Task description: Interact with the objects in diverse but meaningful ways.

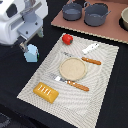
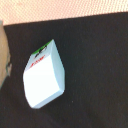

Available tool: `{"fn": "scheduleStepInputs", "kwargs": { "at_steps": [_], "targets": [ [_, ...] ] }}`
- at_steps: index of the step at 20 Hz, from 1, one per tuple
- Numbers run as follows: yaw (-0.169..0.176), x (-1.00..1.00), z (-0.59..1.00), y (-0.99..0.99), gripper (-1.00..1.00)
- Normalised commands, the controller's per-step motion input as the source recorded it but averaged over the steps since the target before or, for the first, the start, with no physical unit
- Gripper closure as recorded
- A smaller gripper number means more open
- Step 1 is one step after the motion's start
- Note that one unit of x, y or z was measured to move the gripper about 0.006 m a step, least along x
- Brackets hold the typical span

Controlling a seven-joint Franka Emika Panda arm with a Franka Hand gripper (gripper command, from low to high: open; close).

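The pale-blue house-shaped box (image 1: 31, 53) stands on the black table just off the placemat's far-left corner; in the wrist view it (image 2: 44, 75) lies free with no fingers around it. My gripper (image 1: 23, 46) hangs just above and beside it, apart from it, and looks open and empty. On the placemat are the red round fruit (image 1: 67, 38), the white elongated piece (image 1: 91, 48), the round tan plate (image 1: 73, 68), an orange-handled knife (image 1: 91, 61), an orange-handled fork (image 1: 75, 84) and the yellow-orange ridged block (image 1: 46, 91).
Two grey pots (image 1: 72, 11) (image 1: 96, 14) stand on a brown board (image 1: 112, 30) at the back. The woven placemat (image 1: 102, 80) covers the middle of the black table. A bowl's rim (image 1: 124, 19) shows at the exterior view's far right.
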Motion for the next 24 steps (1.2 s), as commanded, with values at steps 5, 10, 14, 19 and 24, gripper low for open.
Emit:
{"fn": "scheduleStepInputs", "kwargs": {
  "at_steps": [5, 10, 14, 19, 24],
  "targets": [
    [-0.049, 0.73, -0.02, -0.56, -1.00],
    [-0.050, 0.68, -0.08, -0.48, -1.00],
    [-0.051, 0.76, -0.10, -0.43, -1.00],
    [-0.046, 0.51, -0.20, -0.29, -1.00],
    [-0.030, 0.40, -0.29, -0.23, -1.00]
  ]
}}
